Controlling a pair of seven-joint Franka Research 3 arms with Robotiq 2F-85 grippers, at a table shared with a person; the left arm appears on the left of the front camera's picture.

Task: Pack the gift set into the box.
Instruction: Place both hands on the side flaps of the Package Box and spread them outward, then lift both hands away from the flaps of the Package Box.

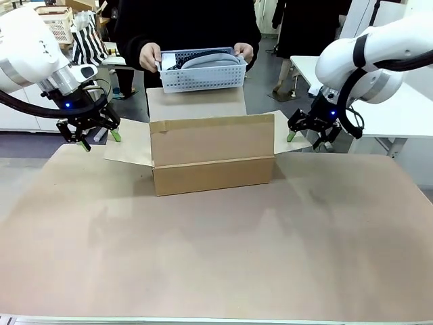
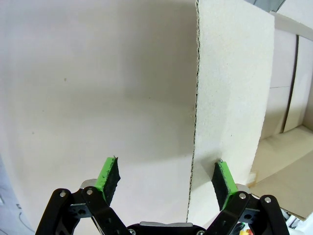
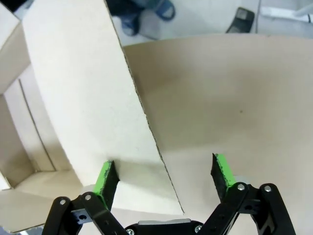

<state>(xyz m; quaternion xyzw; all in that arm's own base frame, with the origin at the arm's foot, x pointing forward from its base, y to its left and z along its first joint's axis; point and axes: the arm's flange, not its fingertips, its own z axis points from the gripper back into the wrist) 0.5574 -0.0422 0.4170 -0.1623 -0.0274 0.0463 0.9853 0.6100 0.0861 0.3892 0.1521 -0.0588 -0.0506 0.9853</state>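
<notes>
Front view: the box (image 1: 213,154) stands open near the far edge of the bench (image 1: 216,257), between left hand (image 1: 95,135) and right hand (image 1: 308,135), both spread; a person holds a basket (image 1: 203,74) behind. Left wrist view: the left flap (image 2: 230,98) has its edge between the pads (image 2: 108,174). Right wrist view: the right flap (image 3: 83,98) likewise; a skewed close could crumple either.

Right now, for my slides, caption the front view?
An open box between left arm and right arm; person holds basket.

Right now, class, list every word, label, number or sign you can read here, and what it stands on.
No text can be read. The cardboard box and its brown tape are plain; the white lattice basket shows no label; the box flaps in both wrist views are bare.
</notes>
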